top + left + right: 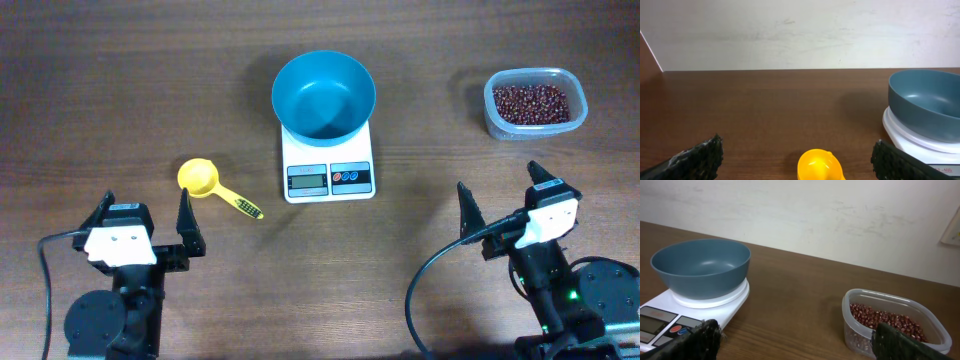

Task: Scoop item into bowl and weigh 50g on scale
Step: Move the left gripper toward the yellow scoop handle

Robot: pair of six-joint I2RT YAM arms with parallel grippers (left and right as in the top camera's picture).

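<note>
So far no beans (533,103) are in the bowl (323,95) on the scale (328,178); the left gripper (146,197) and right gripper (497,177) are spread wide, empty.

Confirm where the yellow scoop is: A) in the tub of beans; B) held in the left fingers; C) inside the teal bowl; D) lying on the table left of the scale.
D: the yellow scoop lies on the table left of the scale, ahead of the open left gripper, touching neither.

Left gripper (146,197) and right gripper (497,178) both gape wide (the left aimed roughly straight forward, the right forward and to the left), hovering low and well apart.
</note>
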